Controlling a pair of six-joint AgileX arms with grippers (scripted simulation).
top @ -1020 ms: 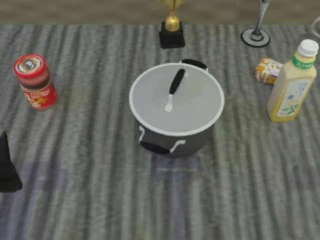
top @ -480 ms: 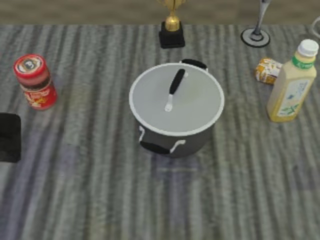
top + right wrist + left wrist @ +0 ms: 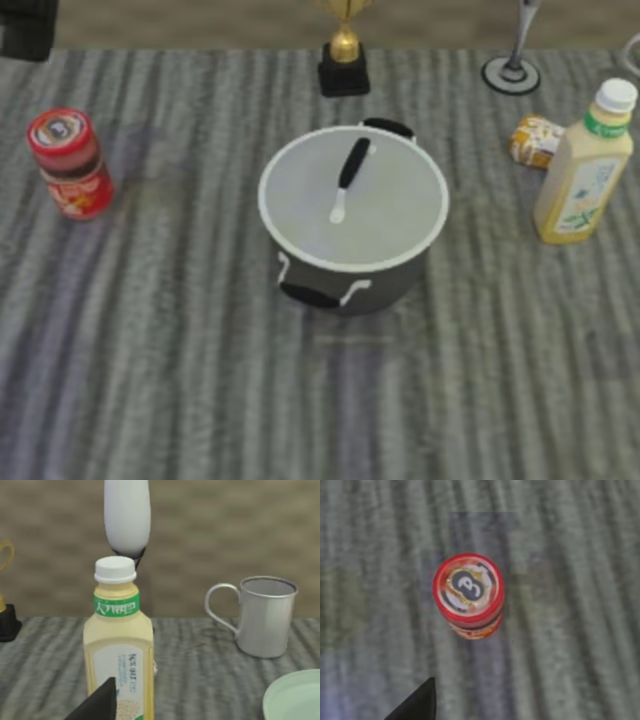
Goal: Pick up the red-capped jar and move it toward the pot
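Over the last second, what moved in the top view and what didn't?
Only the left arm moved: from the table's left edge near the front, it travelled along that edge to the far left corner, beyond the red-capped jar. In the left wrist view the jar stands upright below the camera, not gripped. The jar, the pot, the pale-yellow bottle, the small orange jar and the trophy stayed put.

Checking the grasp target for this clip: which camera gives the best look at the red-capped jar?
The left wrist view: it looks straight down on the red-capped jar, its cap emblem filling mid-frame. The top view shows it upright at the table's left, well apart from the pot. The right wrist view misses it.
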